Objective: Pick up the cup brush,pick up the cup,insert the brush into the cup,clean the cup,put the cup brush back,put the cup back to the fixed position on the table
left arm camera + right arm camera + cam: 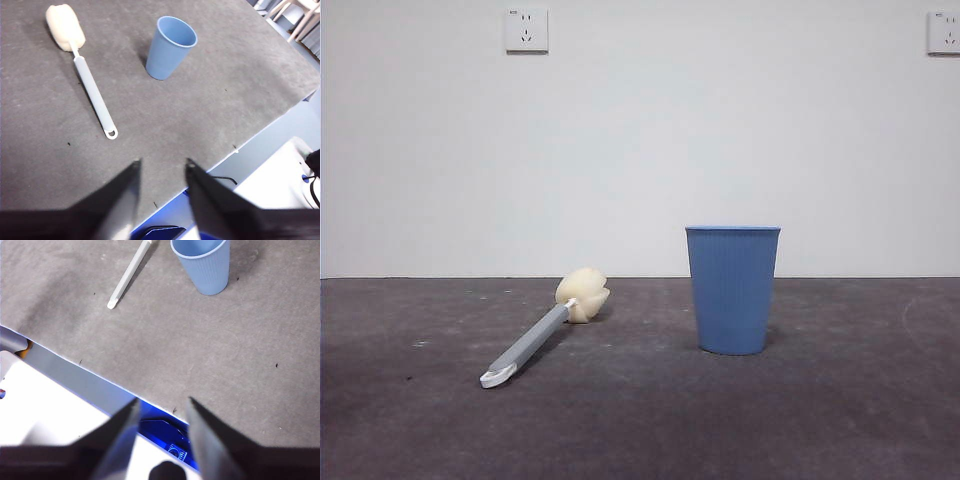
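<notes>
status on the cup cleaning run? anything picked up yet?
Nothing looks done. The cup brush lies flat on the table; the cup stands upright beside it, apart. Nothing in hand: the left gripper and right gripper are open, back at the table edge. All steps remain.

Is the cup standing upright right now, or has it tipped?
Upright. The cup stands on its base on the table, mouth up; the left wrist view shows its open rim facing upward, apart from the cup brush.

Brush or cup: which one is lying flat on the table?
The brush lies flat, sponge head away from the camera; the cup stands upright beside it.
</notes>
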You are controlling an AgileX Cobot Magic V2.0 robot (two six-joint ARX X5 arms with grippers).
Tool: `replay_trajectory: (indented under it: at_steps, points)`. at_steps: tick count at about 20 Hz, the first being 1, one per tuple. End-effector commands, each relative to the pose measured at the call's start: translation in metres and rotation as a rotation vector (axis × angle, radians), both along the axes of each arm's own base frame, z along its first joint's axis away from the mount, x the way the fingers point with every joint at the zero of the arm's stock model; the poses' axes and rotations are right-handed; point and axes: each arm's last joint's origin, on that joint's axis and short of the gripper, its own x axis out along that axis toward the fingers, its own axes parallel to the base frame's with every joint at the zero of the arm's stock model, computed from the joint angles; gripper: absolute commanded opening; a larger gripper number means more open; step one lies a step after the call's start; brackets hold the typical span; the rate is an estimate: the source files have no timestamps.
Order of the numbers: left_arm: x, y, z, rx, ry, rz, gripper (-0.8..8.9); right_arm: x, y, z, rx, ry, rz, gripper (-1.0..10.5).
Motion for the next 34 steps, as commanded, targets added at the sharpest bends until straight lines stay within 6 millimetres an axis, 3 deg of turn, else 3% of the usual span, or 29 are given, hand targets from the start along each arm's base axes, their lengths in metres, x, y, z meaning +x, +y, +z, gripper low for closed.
replay_trajectory:
  at_steps: [1, 9, 18, 21, 30, 34]
  points:
    - [0.001, 0.000, 0.002, -0.014, 0.002, 0.016, 4.91, 0.000, 0.000, 0.001, 0.005, -0.004, -0.005, 6.0]
    - [0.019, 0.001, 0.002, 0.030, 0.035, 0.070, 4.91, 0.000, 0.000, 0.001, 0.005, -0.004, -0.005, 6.0]
    - [0.068, -0.014, -0.004, 0.033, 0.100, 0.086, 4.91, 0.003, 0.000, 0.002, 0.011, -0.014, -0.010, 6.0]
    - [0.088, -0.030, -0.012, 0.072, 0.123, 0.083, 4.91, 0.004, 0.001, 0.002, 0.011, -0.010, -0.010, 6.0]
    - [0.170, -0.121, -0.069, 0.347, 0.241, 0.113, 4.89, 0.007, 0.001, 0.001, 0.018, 0.015, -0.022, 6.0]
    - [0.201, -0.146, -0.090, 0.420, 0.293, 0.112, 4.59, 0.007, 0.001, 0.001, 0.019, 0.015, -0.023, 6.0]
